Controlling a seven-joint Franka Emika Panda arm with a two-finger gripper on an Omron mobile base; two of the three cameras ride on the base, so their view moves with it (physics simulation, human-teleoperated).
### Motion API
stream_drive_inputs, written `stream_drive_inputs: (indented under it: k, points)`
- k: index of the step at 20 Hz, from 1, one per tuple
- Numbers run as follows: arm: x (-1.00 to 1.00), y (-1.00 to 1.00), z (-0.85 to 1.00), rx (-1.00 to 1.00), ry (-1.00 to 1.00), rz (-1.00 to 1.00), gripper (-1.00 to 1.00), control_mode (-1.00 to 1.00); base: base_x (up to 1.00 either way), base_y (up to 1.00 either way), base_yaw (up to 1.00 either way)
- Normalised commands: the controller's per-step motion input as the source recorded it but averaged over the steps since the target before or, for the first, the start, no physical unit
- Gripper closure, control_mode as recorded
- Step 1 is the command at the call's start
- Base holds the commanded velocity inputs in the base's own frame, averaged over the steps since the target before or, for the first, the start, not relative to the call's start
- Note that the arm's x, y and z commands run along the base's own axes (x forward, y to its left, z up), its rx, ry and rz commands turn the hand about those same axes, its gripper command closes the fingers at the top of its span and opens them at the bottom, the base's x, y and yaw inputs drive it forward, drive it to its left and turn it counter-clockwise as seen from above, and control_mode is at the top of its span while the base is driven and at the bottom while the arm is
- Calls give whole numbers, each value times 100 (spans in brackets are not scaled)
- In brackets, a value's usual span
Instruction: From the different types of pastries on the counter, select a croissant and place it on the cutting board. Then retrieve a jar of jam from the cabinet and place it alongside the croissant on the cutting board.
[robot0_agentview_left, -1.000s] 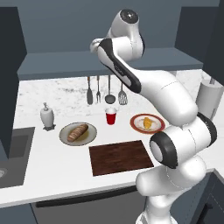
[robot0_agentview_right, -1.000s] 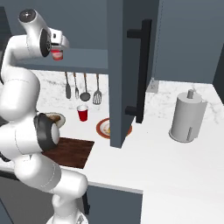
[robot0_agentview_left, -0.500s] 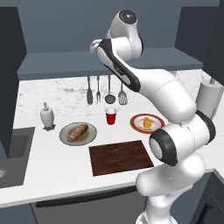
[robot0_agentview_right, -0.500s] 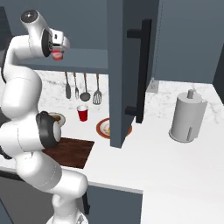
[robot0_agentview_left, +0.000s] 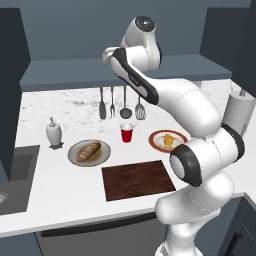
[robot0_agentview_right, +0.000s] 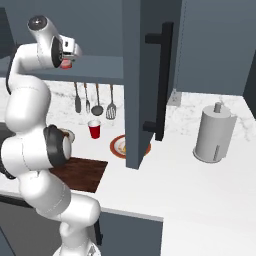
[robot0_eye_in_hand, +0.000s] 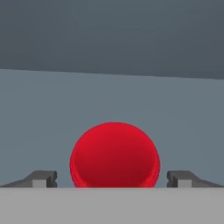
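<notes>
My gripper (robot0_eye_in_hand: 113, 179) is raised to the cabinet shelf (robot0_agentview_left: 65, 75) and stands open. The red jar of jam (robot0_eye_in_hand: 114, 155) sits on the ledge between my two fingertips (robot0_eye_in_hand: 41, 178), with a gap on each side. From the right base view the jar (robot0_agentview_right: 64, 64) shows red just under my hand (robot0_agentview_right: 68, 56). The croissant (robot0_agentview_left: 170, 140) lies on its orange-rimmed plate (robot0_agentview_left: 156, 141) on the counter (robot0_agentview_left: 60, 195). The brown loaf (robot0_agentview_left: 90, 151) rests on a grey plate. Nothing lies on the dark cutting board (robot0_agentview_left: 137, 179).
The open cabinet door (robot0_agentview_right: 145, 85) hangs right of my arm and hides part of the croissant's plate. A red cup (robot0_agentview_left: 127, 134) stands under hanging utensils (robot0_agentview_left: 120, 102). A soap dispenser (robot0_agentview_left: 53, 132) and sink (robot0_agentview_left: 15, 175) are at left, a paper towel roll (robot0_agentview_right: 214, 132) at right.
The arm has shifted only slightly at the cabinet shelf. The jaws stay open around the jar.
</notes>
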Motion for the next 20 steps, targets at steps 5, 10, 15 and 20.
stream_drive_inputs:
  k: [5,10,15,20]
  points:
    - [20,0,0,0,0,2,-100,-100,0,0,0]
    - [0,0,0,0,0,0,100,-100,0,0,0]
    - [-28,0,0,0,0,0,100,-100,0,0,0]
    - [-98,-7,20,2,-1,0,100,-100,0,0,0]
